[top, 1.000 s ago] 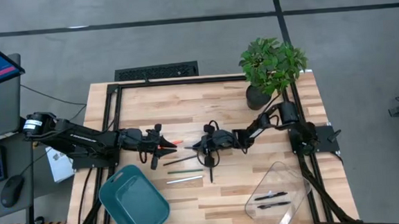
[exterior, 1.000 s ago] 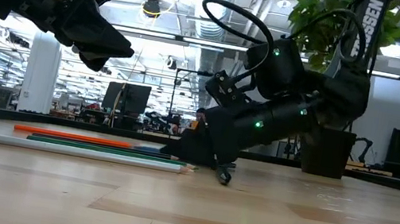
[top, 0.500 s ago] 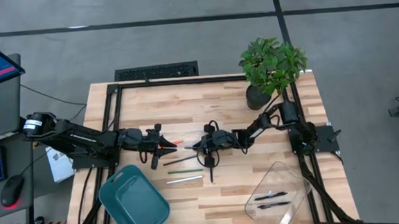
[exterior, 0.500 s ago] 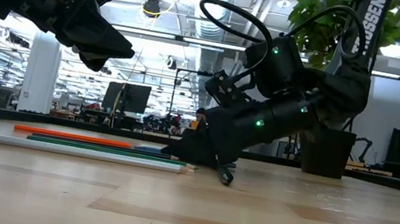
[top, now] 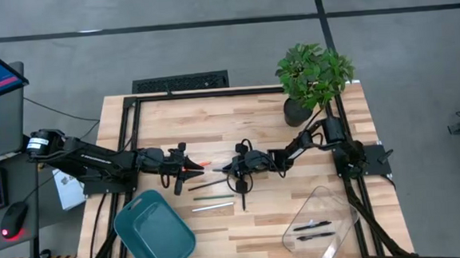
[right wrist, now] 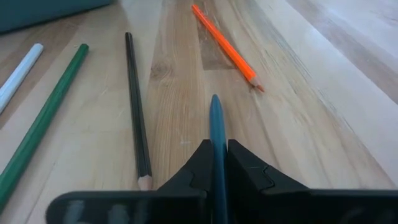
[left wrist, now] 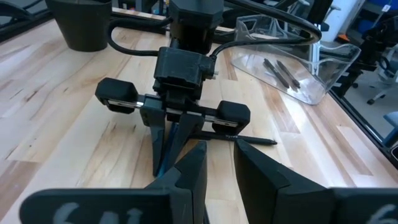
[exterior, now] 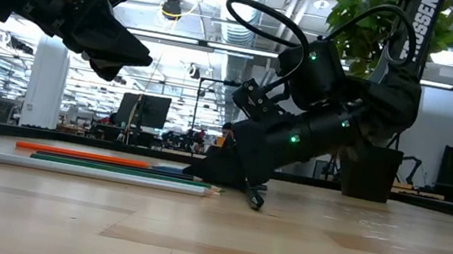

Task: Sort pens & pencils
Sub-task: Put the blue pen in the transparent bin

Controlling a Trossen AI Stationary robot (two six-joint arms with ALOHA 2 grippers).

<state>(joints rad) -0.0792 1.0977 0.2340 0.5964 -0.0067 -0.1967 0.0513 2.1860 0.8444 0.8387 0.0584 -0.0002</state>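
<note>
Right hand (right wrist: pixel 217 163): low at the centre of the table (top: pixel 253 115), fingers pressed together on a bluish pen (right wrist: pixel 216 127) whose tip juts out ahead of them onto the wood.

Left hand (top: pixel 186 169): at 9 o'clock of the right hand, raised above the table in the low view, facing the right hand; fingers slightly apart with a narrow gap, nothing between them.

Pencils, all flat on the table:
- orange pencil (right wrist: pixel 225 46), between the two hands, tip pointing toward the right hand;
- dark pencil (right wrist: pixel 137 112), just beside the held pen;
- green pencil (right wrist: pixel 43 127), next over from the dark one;
- pale pencil (right wrist: pixel 18 71), outermost, nearest the teal bin (top: pixel 154 232).

Loose black pen (left wrist: pixel 255 140): on the table, just by the right hand.

Clear bin (top: pixel 321 222) at 5 o'clock of the table: two black pens (top: pixel 313 230) inside, lying side by side.

Teal bin: at 7 o'clock.

Potted plant (top: pixel 313 76): at 1 o'clock.
</note>
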